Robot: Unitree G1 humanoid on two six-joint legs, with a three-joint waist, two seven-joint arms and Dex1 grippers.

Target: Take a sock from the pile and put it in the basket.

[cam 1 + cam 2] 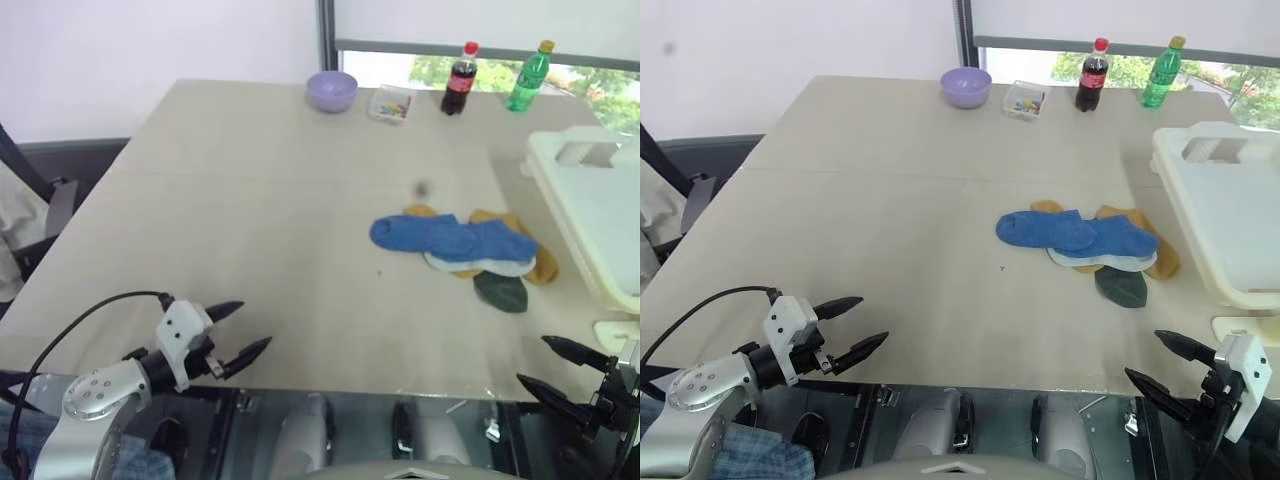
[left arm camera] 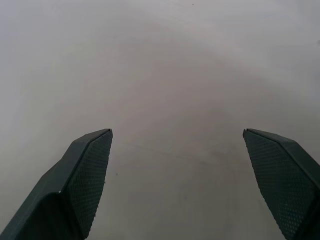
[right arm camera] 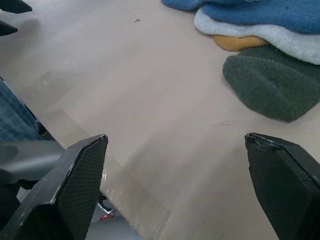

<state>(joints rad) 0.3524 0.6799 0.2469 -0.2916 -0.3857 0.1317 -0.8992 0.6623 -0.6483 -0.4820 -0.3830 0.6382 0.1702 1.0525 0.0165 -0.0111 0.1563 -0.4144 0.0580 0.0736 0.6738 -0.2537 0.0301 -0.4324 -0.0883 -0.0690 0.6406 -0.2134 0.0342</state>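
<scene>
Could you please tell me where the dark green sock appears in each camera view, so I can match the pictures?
Left eye: green sock, nearest edge of the pile, right of centre.
Right eye: same spot.
Right wrist: beyond the fingers.
Left wrist: bare table.
Shared landmark: the blue sock above it.

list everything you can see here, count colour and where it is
table: 1, beige, under everything
pile: 1 heap of socks, blue on top, grey-white, mustard and dark green beneath, right of the table's middle
basket: 1, cream-white, right edge of the table, beside the pile
bowl: 1, lilac, far edge
small box: 1, clear with coloured bits inside, right of the bowl
bottles: 2, dark cola and green, far edge
left gripper: 1, black fingers open, near left edge
right gripper: 1, black fingers open, near right corner
</scene>
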